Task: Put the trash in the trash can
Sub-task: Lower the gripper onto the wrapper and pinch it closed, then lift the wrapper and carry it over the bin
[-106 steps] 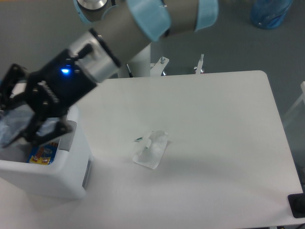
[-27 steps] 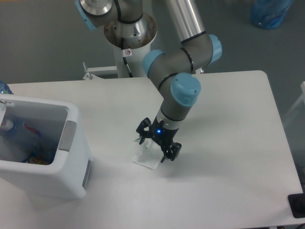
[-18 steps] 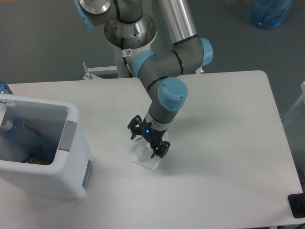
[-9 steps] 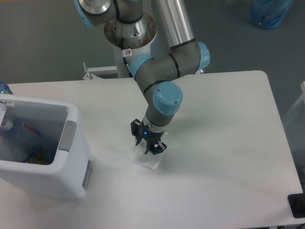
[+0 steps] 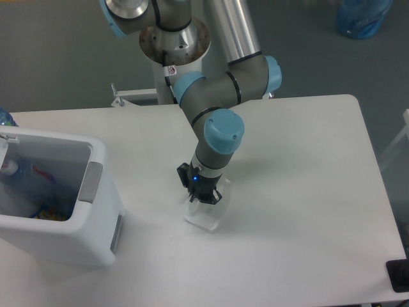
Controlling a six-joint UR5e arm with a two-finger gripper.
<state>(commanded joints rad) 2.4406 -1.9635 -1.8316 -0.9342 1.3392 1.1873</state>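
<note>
The crumpled white translucent wrapper [image 5: 206, 216] lies on the white table [image 5: 300, 192] near its middle. My gripper [image 5: 201, 197] points straight down onto the wrapper's upper part, and its fingers look closed on the wrapper. The white trash can [image 5: 77, 233] stands at the table's left edge, well left of the gripper. The crushed clear bottle [image 5: 25, 179] with its white cap and blue-red label lies inside the can.
The arm's base column [image 5: 174, 45] rises behind the table's far edge. A blue bag [image 5: 363, 16] sits on the floor at the top right. A dark object [image 5: 399, 275] shows at the bottom right corner.
The gripper's fingers have closed from spread to together over the wrapper. The wrapper has shifted slightly down and right.
</note>
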